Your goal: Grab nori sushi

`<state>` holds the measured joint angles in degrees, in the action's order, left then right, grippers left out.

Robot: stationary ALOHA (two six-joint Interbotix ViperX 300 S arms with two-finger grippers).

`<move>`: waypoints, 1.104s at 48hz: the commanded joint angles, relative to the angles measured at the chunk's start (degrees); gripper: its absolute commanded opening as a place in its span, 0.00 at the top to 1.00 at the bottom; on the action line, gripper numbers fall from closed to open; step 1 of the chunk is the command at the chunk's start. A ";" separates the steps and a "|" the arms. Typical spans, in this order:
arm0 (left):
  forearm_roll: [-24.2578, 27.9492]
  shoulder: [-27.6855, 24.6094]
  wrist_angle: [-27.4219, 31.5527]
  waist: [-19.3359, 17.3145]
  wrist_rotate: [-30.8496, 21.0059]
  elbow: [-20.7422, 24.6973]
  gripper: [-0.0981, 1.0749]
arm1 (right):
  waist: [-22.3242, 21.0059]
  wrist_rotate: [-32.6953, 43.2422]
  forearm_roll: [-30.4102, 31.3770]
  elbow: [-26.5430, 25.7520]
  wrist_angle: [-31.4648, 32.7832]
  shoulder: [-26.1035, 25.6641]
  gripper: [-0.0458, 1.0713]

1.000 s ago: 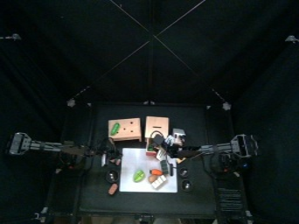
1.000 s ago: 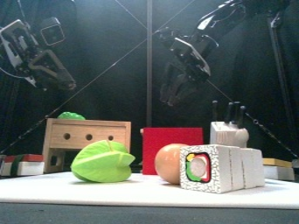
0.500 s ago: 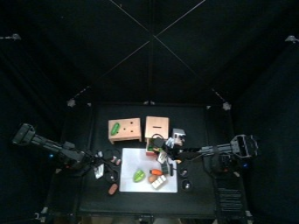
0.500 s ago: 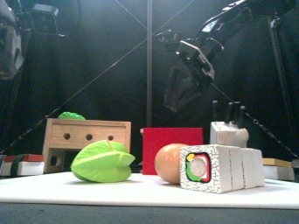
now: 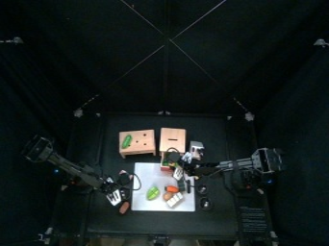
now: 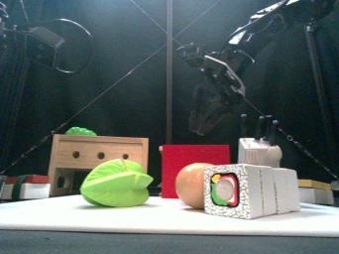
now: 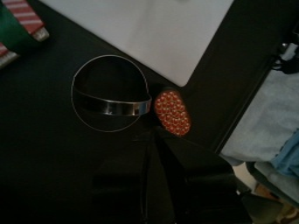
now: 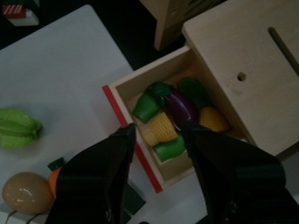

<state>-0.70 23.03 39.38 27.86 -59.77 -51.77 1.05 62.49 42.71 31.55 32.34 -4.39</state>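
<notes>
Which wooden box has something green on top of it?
The pale wooden box with round holes on the left; a green piece sits on top. The red box beside it has nothing there.

Two black jointed arms are seen beside the white board (image 5: 180, 178). The right gripper (image 8: 158, 144) is formed of two broad matte-black jaws; a dark cable is looped by the left arm (image 6: 47, 45).

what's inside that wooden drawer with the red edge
The wooden drawer holds toy vegetables: a purple eggplant, a yellow corn piece and green pieces. Its back part is hidden inside the wooden box.
</notes>
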 commanded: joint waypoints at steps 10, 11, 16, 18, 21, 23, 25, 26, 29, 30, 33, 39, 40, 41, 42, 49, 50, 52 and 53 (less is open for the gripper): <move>3.60 -8.79 3.34 6.33 -7.47 7.29 0.41 | -0.44 0.00 0.09 -0.70 -0.18 -0.18 0.23; 3.69 -9.32 3.78 6.42 -7.56 7.65 0.41 | -0.44 0.00 0.09 -0.70 -0.18 -0.18 0.23; 3.25 -12.30 6.33 7.21 -7.82 9.32 0.41 | -0.62 0.09 0.00 -0.53 -0.18 -0.09 0.23; 2.99 -13.27 6.77 7.47 -7.82 9.84 0.41 | -0.62 0.09 -0.09 -0.53 -0.18 0.00 0.23; 2.64 -14.41 6.94 7.65 -7.82 10.72 0.39 | -0.62 0.09 -0.26 -0.53 -0.18 0.18 0.23; 2.64 -14.94 6.94 7.65 -7.73 11.34 0.37 | -0.62 0.09 -0.35 -0.53 -0.18 0.35 0.23; 2.64 -15.64 6.94 7.73 -7.73 12.04 0.34 | -0.70 0.00 -0.35 -0.53 -0.18 0.53 0.23; 2.72 -15.91 6.94 7.65 -7.73 12.22 0.32 | -0.62 0.00 -0.35 -0.70 -0.18 0.62 0.23; 3.08 -16.79 6.86 7.65 -7.82 12.74 0.26 | -0.62 0.00 -0.18 -0.70 -0.18 0.88 0.23; 3.08 -17.05 6.86 7.73 -7.82 12.83 0.25 | -0.62 0.00 -0.18 -0.70 -0.26 0.97 0.23; 3.08 -18.02 6.86 7.65 -7.91 12.92 0.19 | -0.62 -0.09 -0.09 -0.79 -0.26 1.23 0.23; 2.02 -19.86 6.86 7.21 -8.70 13.10 0.11 | -0.62 -0.18 0.09 -0.70 -0.26 1.41 0.23; 1.93 -20.13 6.86 7.21 -9.05 13.18 0.10 | -0.62 -0.18 0.09 -0.79 -0.26 1.41 0.23; 1.85 -20.48 6.77 7.12 -9.32 13.18 0.10 | -0.62 -0.18 0.18 -0.79 -0.18 1.41 0.23; 1.85 -20.74 6.77 7.03 -9.58 13.27 0.09 | -0.62 -0.18 0.18 -0.70 -0.18 1.41 0.23; 2.72 -22.24 6.77 6.86 -11.51 13.80 0.09 | -0.70 -0.18 0.53 -0.79 -0.18 1.41 0.23; 2.99 -22.41 6.77 6.86 -11.69 13.89 0.09 | -0.62 -0.18 0.62 -0.79 -0.26 1.41 0.23; 3.34 -22.85 6.50 6.77 -12.13 14.06 0.09 | -0.70 -0.18 0.62 -0.79 -0.26 1.49 0.23; 3.34 -23.20 6.33 6.59 -12.39 14.06 0.09 | -0.62 -0.18 0.62 -0.79 -0.18 1.49 0.23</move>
<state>1.93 0.44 45.88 34.80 -71.72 -38.58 0.62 62.40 43.07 31.55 32.34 -2.02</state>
